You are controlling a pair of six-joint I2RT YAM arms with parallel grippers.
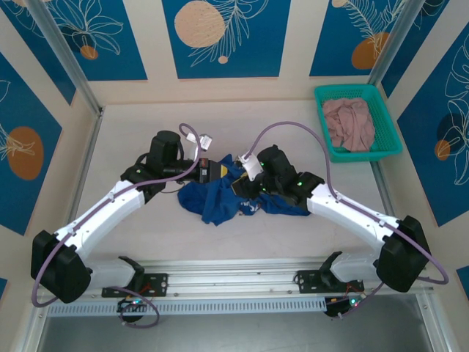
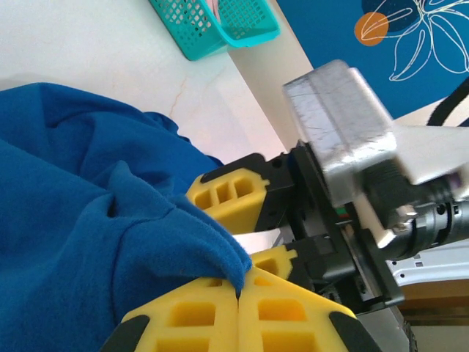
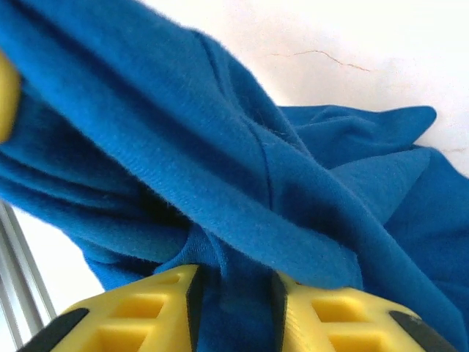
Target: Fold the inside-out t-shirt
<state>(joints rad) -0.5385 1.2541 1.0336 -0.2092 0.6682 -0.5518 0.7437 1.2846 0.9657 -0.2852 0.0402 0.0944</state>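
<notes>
The inside-out t-shirt (image 1: 220, 196) is a royal-blue crumpled heap in the middle of the table, between the two arms. My left gripper (image 1: 214, 173) is at the heap's upper left edge. In the left wrist view its yellow jaws (image 2: 239, 290) are pressed together on a small pinch of the t-shirt (image 2: 88, 220). My right gripper (image 1: 246, 185) comes in from the right, close to the left one. Its jaws (image 3: 234, 282) stand apart, with a thick bunch of the t-shirt (image 3: 242, 169) between them. The left wrist view shows the right gripper's fingers (image 2: 227, 194) apart.
A teal basket (image 1: 322, 110) holding a dusty-pink garment (image 1: 350, 123) stands at the back right; the basket (image 2: 212, 26) also appears in the left wrist view. An aluminium rail (image 1: 234, 275) runs along the near edge. Metal posts stand at the back corners.
</notes>
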